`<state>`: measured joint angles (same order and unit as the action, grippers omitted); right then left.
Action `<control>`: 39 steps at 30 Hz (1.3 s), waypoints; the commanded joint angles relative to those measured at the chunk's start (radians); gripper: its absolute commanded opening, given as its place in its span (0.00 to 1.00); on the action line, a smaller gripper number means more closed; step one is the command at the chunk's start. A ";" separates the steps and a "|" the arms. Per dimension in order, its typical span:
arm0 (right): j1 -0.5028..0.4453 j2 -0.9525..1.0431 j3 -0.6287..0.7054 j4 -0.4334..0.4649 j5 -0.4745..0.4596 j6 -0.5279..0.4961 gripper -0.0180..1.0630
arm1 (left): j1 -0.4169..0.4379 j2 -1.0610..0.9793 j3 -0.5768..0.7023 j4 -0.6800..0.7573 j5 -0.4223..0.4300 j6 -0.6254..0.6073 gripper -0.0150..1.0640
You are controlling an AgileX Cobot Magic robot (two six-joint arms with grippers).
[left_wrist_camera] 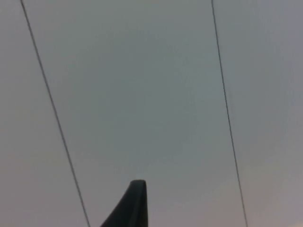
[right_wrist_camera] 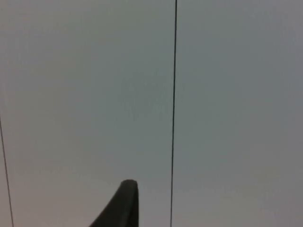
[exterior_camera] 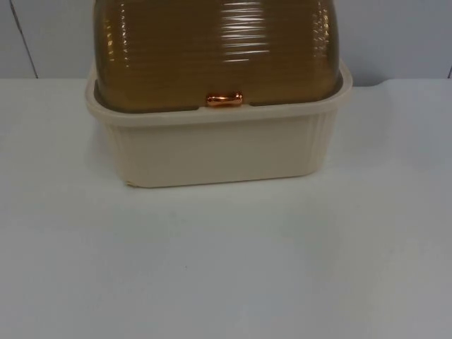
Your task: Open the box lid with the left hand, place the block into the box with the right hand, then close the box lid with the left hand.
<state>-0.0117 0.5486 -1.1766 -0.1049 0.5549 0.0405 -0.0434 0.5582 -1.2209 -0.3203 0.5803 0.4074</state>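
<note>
The cream box (exterior_camera: pixel 215 152) sits at the far middle of my worktop (exterior_camera: pixel 226 268), against the wall, its amber lid (exterior_camera: pixel 215 53) down. Both my hands face the grey partition; their opening I cannot tell.

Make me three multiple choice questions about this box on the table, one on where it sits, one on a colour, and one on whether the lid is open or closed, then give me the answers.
1. Where does the box stand on the white table?
A. at the far side, by the grey partition wall
B. at the near edge
C. at the right-hand edge

2. What colour is the handle on the lid?
A. black
B. copper
C. blue

3. In what state is the lid?
A. lifted off and lying on the table
B. propped half open
C. closed down on the box

Answers:
1 A, the box's back meets the wall while bare table lies in front.
2 B, the small handle at the lid's front edge shines copper.
3 C, the brown ribbed lid sits inside the cream rim all along.
</note>
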 commanded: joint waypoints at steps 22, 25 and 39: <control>-0.001 -0.416 -0.003 0.006 0.156 -0.109 0.99 | 0.138 -0.348 0.000 -0.015 0.074 0.007 0.99; -0.001 -0.466 -0.003 0.006 0.178 -0.109 0.99 | 0.101 -0.379 0.000 -0.009 0.110 0.007 0.99; 0.001 -0.549 -0.003 0.233 0.392 -0.237 0.99 | 0.136 -0.558 0.000 0.005 0.301 -0.023 0.99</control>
<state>-0.0117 -0.0015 -1.1802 0.0553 0.9007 -0.1411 0.0593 0.0144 -1.2224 -0.3258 0.8256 0.4091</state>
